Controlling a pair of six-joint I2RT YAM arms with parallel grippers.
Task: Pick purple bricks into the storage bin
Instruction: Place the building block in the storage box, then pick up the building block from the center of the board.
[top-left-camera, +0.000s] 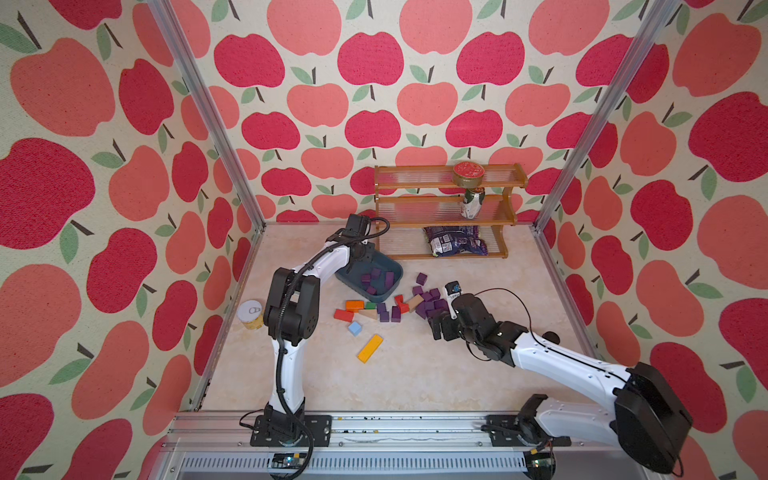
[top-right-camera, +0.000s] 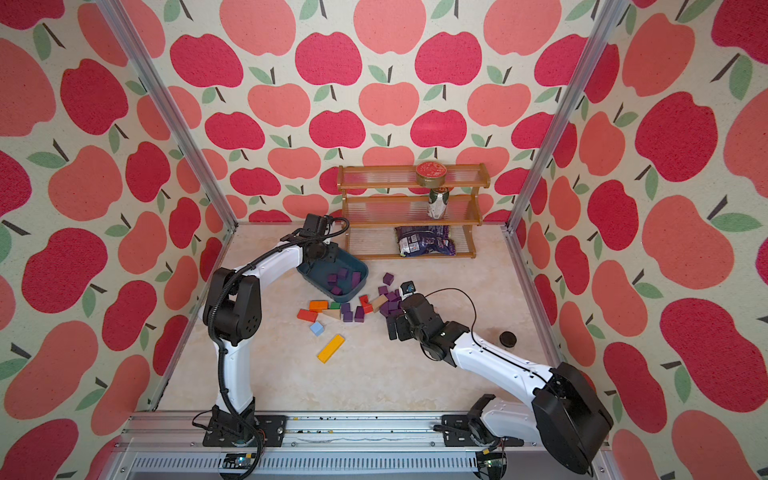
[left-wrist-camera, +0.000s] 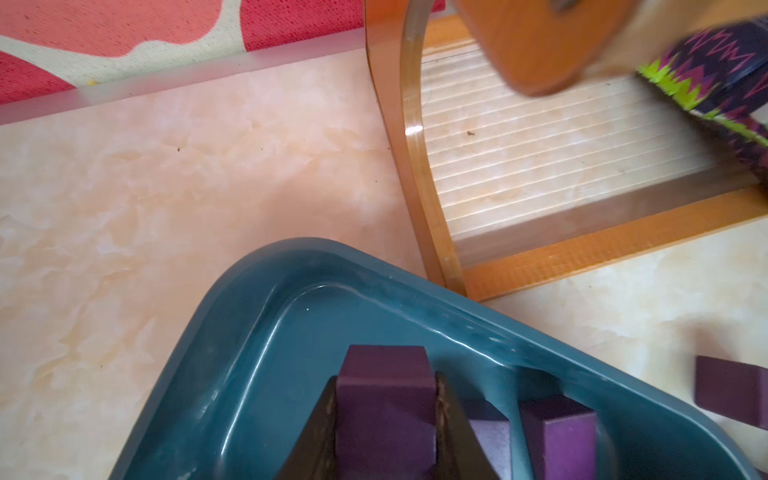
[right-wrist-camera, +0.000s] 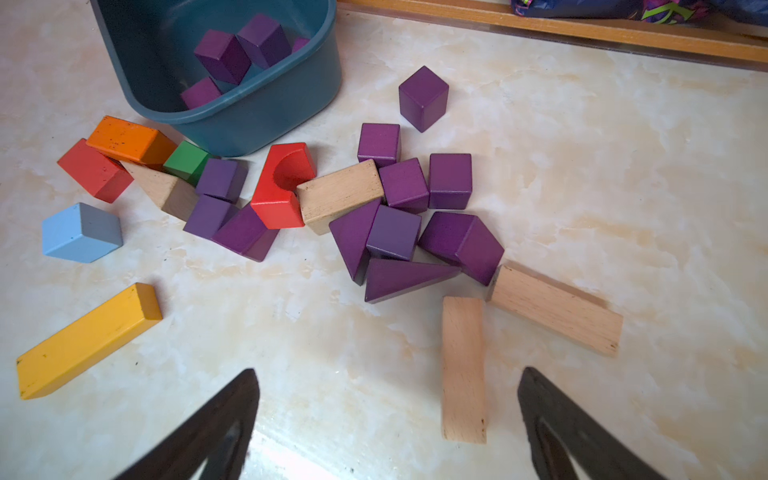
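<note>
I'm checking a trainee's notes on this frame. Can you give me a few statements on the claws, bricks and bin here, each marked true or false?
1. The left claw is shut on a purple brick over the storage bin. True.
2. The right claw is shut. False: its jaws stand wide open, gripping nothing.
3. Several purple bricks lie inside the bin. True.
4. The yellow block lies in the bin. False: it lies on the table, apart from the bin.
5. Every purple piece is off the table. False: loose purple bricks lie clustered beside the bin.
</note>
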